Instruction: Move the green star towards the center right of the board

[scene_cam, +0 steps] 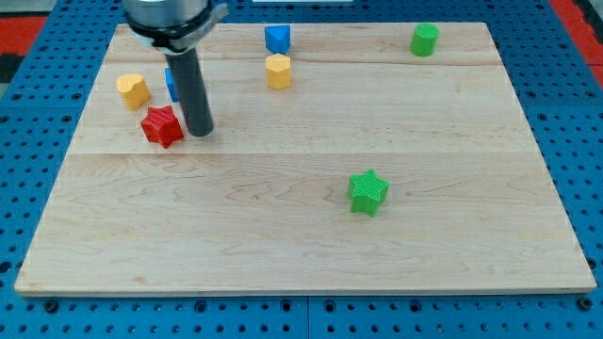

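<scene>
The green star point(367, 192) lies on the wooden board point(301, 235), right of centre and toward the view's bottom. My tip point(200, 133) rests on the board at the view's upper left, just right of a red star point(162, 126) and far to the left of the green star. The rod rises from the tip to the arm at the view's top.
A yellow block point(133, 89) lies at the far left. A blue block point(171, 83) is partly hidden behind the rod. A blue block point(277, 39) and a yellow hexagon point(278, 72) sit at top centre. A green block point(425, 40) sits at the top right.
</scene>
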